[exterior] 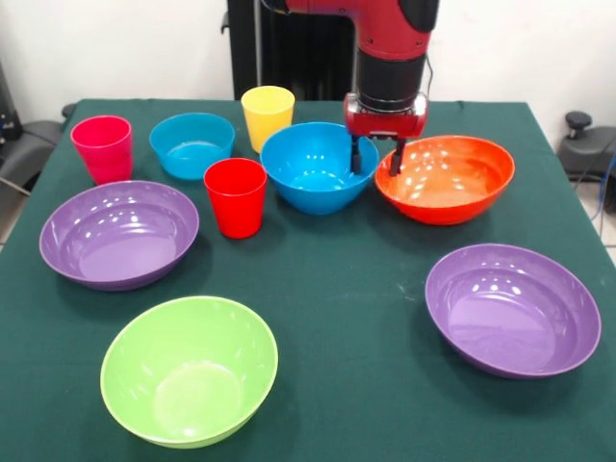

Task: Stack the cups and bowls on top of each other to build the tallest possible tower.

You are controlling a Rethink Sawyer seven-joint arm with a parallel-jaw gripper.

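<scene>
All cups and bowls stand apart on the green table (356, 289); no tower shows. The pink cup (102, 146), yellow cup (268, 115) and red cup (236, 195) stand upright at the far left and middle. The smaller blue bowl (192, 144) sits between the pink and yellow cups. The deep blue bowl (313, 171) and the orange bowl (448, 181) sit side by side. Two purple bowls (117, 234) (512, 308) lie left and right; the lime green bowl (190, 371) is nearest. My gripper (376, 157) is open, its fingers straddling the gap between the blue bowl's and orange bowl's rims.
The robot's black pedestal (289, 48) stands behind the table's far edge. A dark chair (24, 144) is at the left and a black stand (577, 135) at the right, both off the table.
</scene>
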